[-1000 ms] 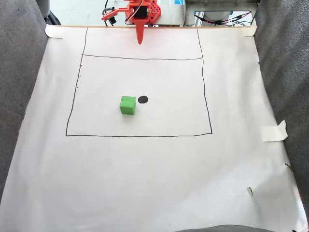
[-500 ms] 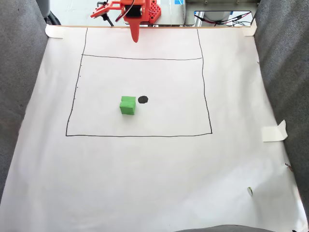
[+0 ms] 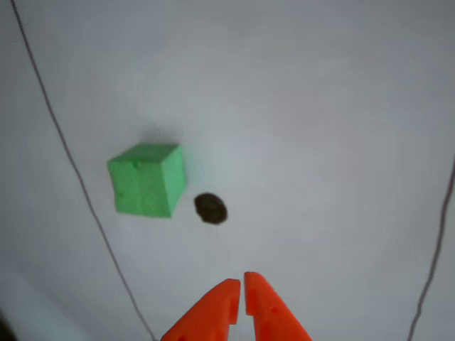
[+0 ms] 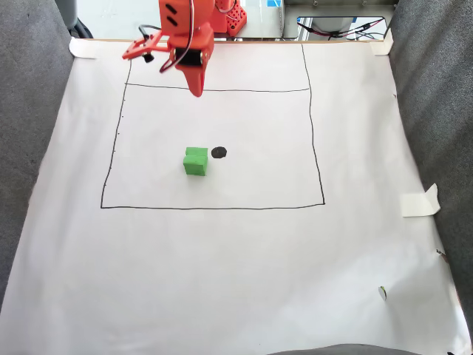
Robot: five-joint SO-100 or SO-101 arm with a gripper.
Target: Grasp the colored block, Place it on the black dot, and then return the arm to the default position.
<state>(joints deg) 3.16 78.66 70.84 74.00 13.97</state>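
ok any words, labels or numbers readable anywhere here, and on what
None can be read in either view.
The white paper sheet carries only hand-drawn black lines, small tick marks and the black dot.
The green block and the orange tool show no lettering.

We've got one fixed cam up high at the near edge of the desk [image 4: 222, 281], angled down and facing the arm [image 4: 194, 29]. The other sits close above the paper, looking down past the claw [image 3: 242, 284]. Both catch the green block [image 4: 196, 160] and black dot [image 4: 219, 152].
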